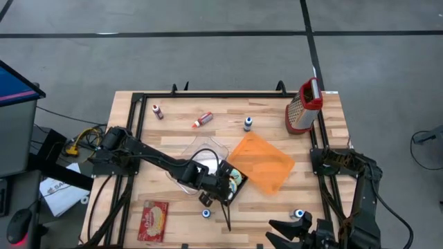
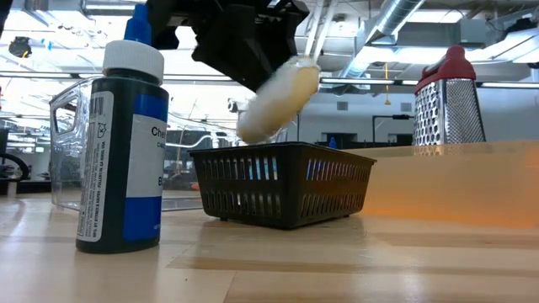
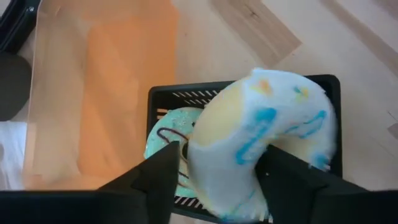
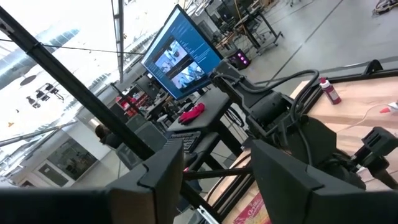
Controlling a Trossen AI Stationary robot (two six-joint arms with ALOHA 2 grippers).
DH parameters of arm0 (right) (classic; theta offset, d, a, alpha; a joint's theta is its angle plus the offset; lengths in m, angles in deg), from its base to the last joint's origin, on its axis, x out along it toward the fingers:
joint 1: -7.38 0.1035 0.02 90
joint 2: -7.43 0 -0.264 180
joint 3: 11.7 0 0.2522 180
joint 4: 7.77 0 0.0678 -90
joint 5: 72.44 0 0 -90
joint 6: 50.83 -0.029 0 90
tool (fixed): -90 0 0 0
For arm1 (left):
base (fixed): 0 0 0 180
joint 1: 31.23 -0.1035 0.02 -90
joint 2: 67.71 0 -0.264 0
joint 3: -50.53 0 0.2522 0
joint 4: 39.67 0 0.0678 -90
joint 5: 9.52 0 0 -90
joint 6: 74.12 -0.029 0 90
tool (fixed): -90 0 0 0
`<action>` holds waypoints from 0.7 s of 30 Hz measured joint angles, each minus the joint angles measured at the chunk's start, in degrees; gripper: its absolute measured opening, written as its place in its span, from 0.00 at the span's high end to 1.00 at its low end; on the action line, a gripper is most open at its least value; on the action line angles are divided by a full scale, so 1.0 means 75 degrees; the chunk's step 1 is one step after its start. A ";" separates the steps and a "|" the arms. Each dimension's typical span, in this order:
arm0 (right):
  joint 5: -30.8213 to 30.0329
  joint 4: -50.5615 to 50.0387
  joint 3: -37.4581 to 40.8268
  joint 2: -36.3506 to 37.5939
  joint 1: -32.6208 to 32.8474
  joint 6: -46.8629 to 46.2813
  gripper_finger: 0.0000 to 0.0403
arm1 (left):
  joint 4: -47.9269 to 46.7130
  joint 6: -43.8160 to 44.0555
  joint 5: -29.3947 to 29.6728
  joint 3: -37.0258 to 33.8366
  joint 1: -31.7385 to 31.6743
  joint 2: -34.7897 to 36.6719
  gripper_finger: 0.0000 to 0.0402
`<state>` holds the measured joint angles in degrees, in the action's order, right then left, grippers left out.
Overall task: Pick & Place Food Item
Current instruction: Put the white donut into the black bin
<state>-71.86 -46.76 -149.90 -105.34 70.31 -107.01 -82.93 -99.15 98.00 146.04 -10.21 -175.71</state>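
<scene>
On the high view, a flat red food packet [image 1: 154, 220] lies at about 7 o'clock on the table [image 1: 180, 114], with a small red-capped bottle [image 1: 158, 111] far up at 11 o'clock and a red-tipped tube [image 1: 202, 120] just right of it. A clear plastic container [image 1: 205, 150] sits near the centre. The left arm reaches across from 9 o'clock, and the left gripper [image 3: 217, 165] hangs over the black basket [image 2: 282, 181] just below centre. Its fingers [image 3: 158, 177] stand fairly wide on either side of a white frosted donut [image 3: 264, 140] with blue and yellow icing; whether they grip it or have let go, I cannot tell. The donut is tilted above the basket, where a mint-green donut [image 3: 171, 134] already lies. Beside the basket at 3 o'clock lies an orange sheet [image 1: 263, 164]. A blue-capped bottle [image 1: 248, 124] stands at 12 o'clock, a red-handled grater [image 1: 303, 107] at 1 o'clock. The right gripper [image 1: 299, 234] waits at 5 o'clock, its fingers [image 4: 165, 168] apart on nothing.
</scene>
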 joint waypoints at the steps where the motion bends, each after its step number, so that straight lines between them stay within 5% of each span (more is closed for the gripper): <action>1: -0.0003 0.0000 0.0000 0.0000 0.0003 -0.0024 0.55 | -0.0003 0.0000 0.0001 0.0000 0.0000 0.0000 0.48; 9: -0.0004 0.0022 0.0000 0.0000 0.0006 -0.0036 0.55 | -0.0032 0.0047 0.0003 0.0000 0.0000 0.0000 0.40; 21: -0.0004 0.0009 -0.0003 0.0000 0.0006 -0.0054 0.55 | -0.0249 0.0463 -0.0453 0.0002 -0.0194 0.0000 0.50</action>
<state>-71.89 -46.70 -149.92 -105.34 70.36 -107.41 -84.80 -95.68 94.60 146.06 -11.67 -175.71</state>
